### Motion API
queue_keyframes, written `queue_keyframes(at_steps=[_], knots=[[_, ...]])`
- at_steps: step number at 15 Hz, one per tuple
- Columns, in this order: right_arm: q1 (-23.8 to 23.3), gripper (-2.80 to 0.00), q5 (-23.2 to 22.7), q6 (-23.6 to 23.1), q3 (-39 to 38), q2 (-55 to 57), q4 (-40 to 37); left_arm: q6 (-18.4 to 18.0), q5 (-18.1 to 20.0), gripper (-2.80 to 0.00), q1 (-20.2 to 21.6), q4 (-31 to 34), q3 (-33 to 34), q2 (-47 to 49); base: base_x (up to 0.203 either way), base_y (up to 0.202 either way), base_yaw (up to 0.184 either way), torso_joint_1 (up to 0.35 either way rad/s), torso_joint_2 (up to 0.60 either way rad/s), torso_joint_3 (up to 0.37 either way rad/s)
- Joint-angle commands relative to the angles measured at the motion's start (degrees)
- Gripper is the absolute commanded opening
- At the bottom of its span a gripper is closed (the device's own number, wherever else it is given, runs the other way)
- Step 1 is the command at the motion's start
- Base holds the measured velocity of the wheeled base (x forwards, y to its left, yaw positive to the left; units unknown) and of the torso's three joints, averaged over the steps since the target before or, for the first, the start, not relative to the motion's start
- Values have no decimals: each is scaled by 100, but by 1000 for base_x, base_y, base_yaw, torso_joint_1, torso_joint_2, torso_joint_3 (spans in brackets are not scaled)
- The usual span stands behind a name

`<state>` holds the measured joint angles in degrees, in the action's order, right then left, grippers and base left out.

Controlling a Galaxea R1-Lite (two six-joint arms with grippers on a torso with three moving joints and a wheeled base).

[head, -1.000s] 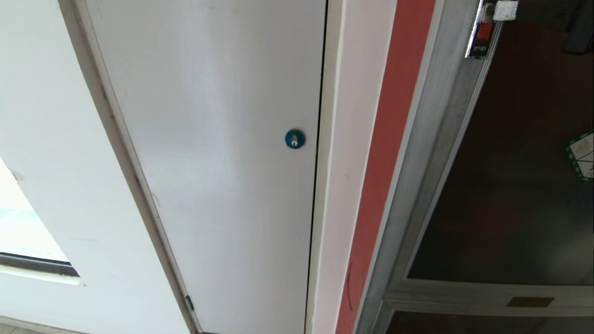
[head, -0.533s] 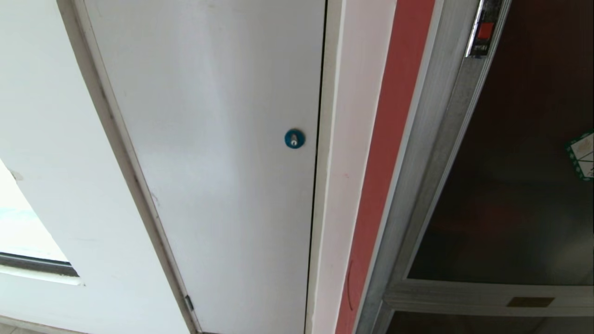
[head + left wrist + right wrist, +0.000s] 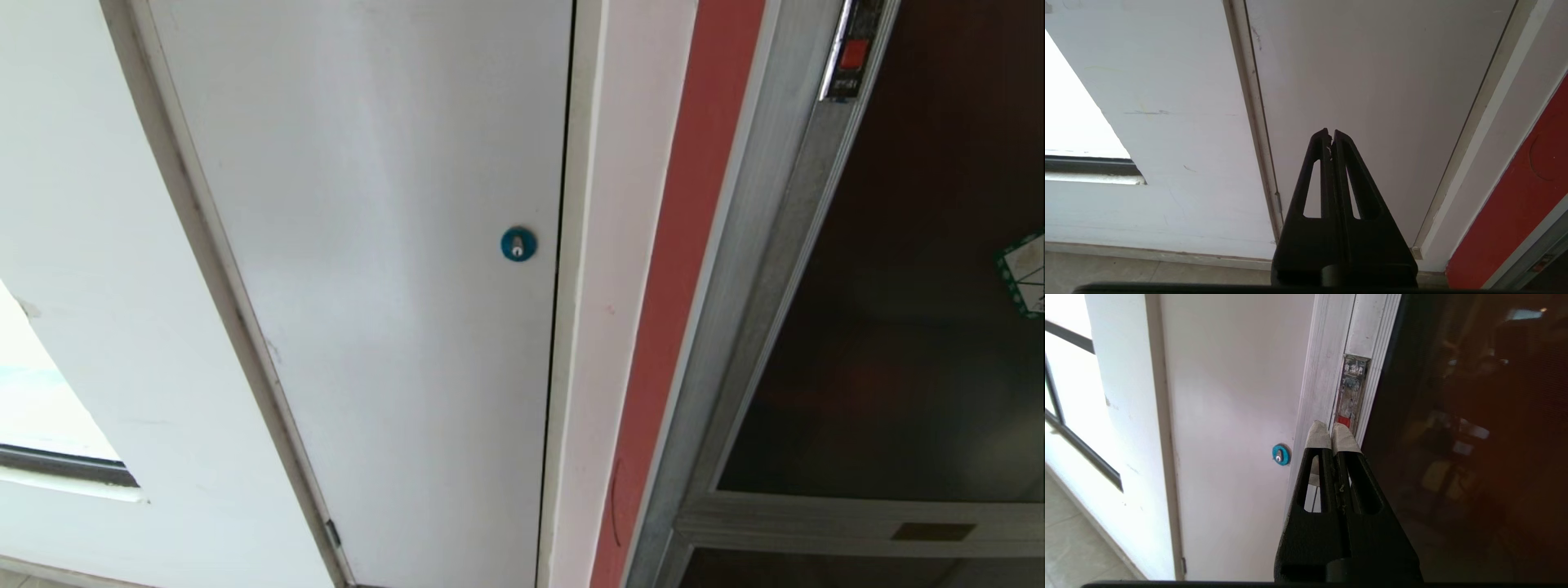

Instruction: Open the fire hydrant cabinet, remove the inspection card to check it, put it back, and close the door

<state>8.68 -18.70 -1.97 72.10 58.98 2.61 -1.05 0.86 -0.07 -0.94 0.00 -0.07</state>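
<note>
The dark glass door of the fire hydrant cabinet fills the head view at three o'clock and looks closed. Its small red latch sits at one o'clock. The inspection card is partly visible at the right edge. The right end effector, fingers pressed together and empty, points at the latch in its wrist view. The left end effector, also together, faces the white door. Risk: closed tips may slip off the small latch onto the metal frame, leaving the door shut.
</note>
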Motion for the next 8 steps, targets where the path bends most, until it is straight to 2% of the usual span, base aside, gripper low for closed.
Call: queue_keyframes(at_steps=[1,8], knots=[[2,-280,62,-5,-166,-438,4,-1,2,-280,-1,-3,35,7,0,0,0,0,0,0],[-6,-280,445,4,-452,-1563,-1013,-1,2,-280,-1,-3,35,3,0,0,0,0,0,0]])
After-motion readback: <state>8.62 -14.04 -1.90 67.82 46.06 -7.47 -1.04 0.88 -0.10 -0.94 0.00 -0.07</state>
